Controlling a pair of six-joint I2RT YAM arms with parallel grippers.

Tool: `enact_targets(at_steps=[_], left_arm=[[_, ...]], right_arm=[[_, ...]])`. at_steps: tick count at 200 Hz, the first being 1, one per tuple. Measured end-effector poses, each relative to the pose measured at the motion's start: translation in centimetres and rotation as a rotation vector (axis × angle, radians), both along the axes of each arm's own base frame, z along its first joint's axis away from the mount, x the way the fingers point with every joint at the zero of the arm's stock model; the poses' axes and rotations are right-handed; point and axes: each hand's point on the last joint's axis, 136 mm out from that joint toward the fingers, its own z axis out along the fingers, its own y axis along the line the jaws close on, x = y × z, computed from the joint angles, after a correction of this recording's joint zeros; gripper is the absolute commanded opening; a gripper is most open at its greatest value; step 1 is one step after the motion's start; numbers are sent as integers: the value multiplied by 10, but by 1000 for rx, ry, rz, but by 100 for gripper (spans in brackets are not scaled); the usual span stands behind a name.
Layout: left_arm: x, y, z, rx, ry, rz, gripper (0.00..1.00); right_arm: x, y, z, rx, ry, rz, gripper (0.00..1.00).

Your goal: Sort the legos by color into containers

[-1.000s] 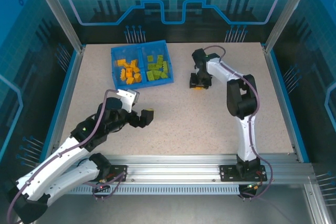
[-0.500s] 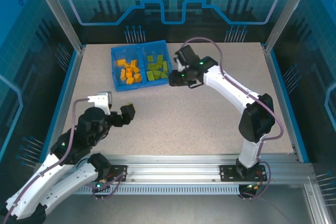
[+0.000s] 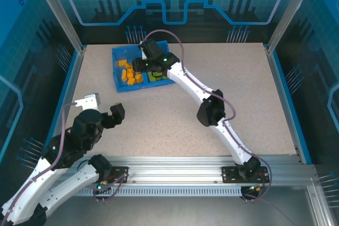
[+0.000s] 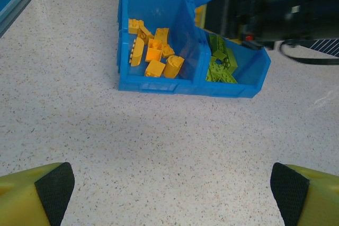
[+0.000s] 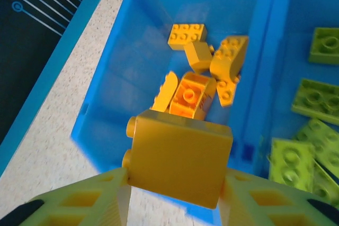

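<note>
Right wrist cam pretty much tells the story. The right gripper [image 5: 175,186] has its jaws clamped on an orange brick [image 5: 180,157] and hangs over the orange side of the blue tray [image 5: 132,67]. The orange pile [image 5: 198,86] sits below it, and the green legos [image 5: 318,99] are across the divider [image 5: 265,78]. Looks like the drop step. To do it well, the brick probably wants to go a bit further in over the pile and lower before the jaws let go. That way it shouldn't bounce out or hop the divider. The left gripper [image 4: 172,205] is well back from the tray, jaws wide apart, holding nothing.
</note>
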Motion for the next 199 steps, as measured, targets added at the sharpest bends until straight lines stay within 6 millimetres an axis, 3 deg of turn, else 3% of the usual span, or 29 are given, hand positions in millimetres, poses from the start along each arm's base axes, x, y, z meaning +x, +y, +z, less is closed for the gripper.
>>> enact_targets(at_steps=[12,26,56,101,120,135,155,176,178,199], left_arm=[[-1,0,-1,3,5,-1,99],[-1,0,-2,3,9,-4,99],[-1,-1,-7,-3,22,-1,99],[5,5,-27,53,34,45,99],[14,13,-31,122,-6,86,99],[23,21,-37,188,-34,125,99],[34,37,-47,247,-49,196,98],[45,52,-60,293,-51,244,99],[46,53,-62,300,-50,244,99],[59,56,-78,355,-50,236,99]], right_arm=[[4,5,-16,0,6,5,49],[6,10,-29,3,13,12,60],[14,21,-12,75,-38,12,73],[10,20,1,90,-35,16,70],[-5,8,22,66,-15,35,72],[-24,-10,50,35,-14,52,74],[-70,-56,93,-1,-44,71,78],[-119,-118,143,1,-165,57,88],[-127,-131,151,4,-187,42,89],[-164,-204,169,-34,-324,-48,97]])
